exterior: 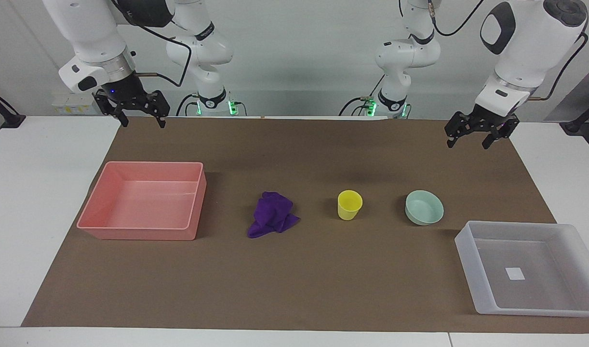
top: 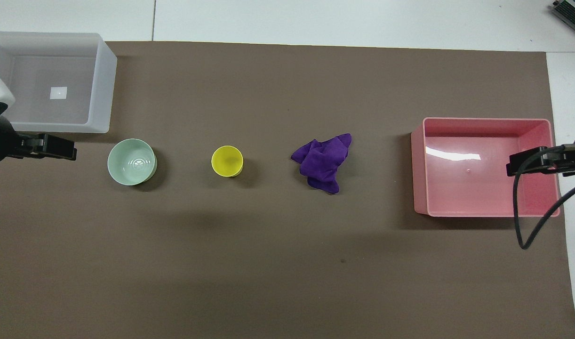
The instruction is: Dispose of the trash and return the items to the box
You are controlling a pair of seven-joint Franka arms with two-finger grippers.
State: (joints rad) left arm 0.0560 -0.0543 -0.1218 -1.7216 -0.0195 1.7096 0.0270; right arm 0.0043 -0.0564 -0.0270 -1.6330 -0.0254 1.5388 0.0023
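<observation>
On your worktop (exterior: 44, 202) a brown mat (exterior: 294, 289) carries everything in one loose row. At the right arm's end sits the pink tray (exterior: 97, 226), with nothing in it. Beside it, toward the middle, the purple rag (exterior: 271, 214) lies crumpled on the mat, apart from the tray. Next along stands the yellow cup (exterior: 349, 205), upright, mouth up, and then the mint-green bowl (exterior: 423, 207), also upright. The three are well apart from one another, and nothing lies between them.

At the left arm's end, a little farther from the robots than the bowl, you have the translucent box (exterior: 473, 262). Its floor bears a small white square label (exterior: 515, 273); no writing on it can be read.

Your right gripper (exterior: 140, 118) hangs raised over the pink tray, pointing down with fingers (exterior: 162, 120) spread and holding nothing. Your left gripper (exterior: 468, 137) hangs likewise over the mat, at the bowl's end, tilted slightly, its fingers (exterior: 489, 140) released and holding nothing.
</observation>
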